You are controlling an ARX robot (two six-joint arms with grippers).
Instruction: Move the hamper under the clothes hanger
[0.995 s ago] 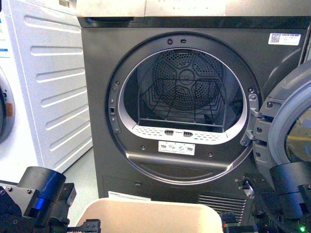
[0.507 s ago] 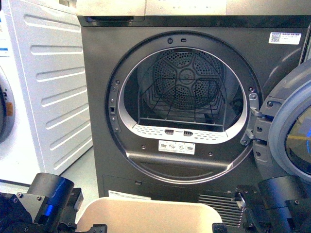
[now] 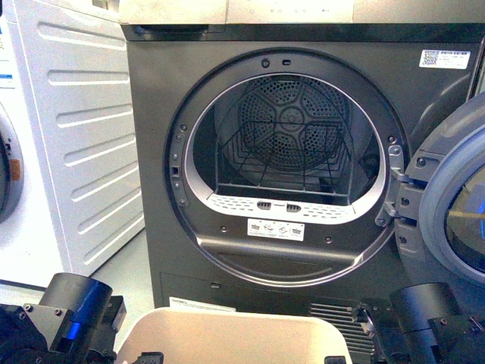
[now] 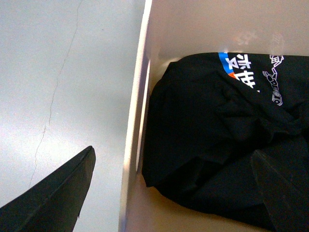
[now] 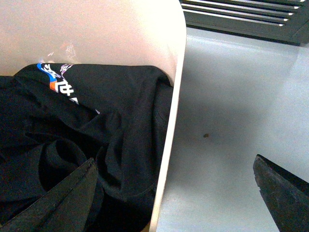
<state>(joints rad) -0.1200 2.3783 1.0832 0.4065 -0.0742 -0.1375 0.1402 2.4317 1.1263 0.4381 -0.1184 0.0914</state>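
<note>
Hamper [image 3: 235, 334] sits at the bottom centre of the front view, only its beige rim showing, just before the dark grey dryer [image 3: 151, 152]. The dryer door [image 3: 455, 205] is swung open at the right edge, with a wire rack [image 3: 284, 163] inside the drum. White washer [image 3: 76, 136] at the left.

Black garment [image 4: 207, 135] with printed lettering lies crumpled inside the hamper.

Left gripper [image 4: 174, 150]: jaws spread wide, straddling one hamper wall, one finger over the grey floor [image 4: 48, 72] and the other over the garment. No contact seen.

Right gripper [image 5: 175, 158]: likewise spread, astride the opposite wall, one finger inside and one over the floor.
</note>
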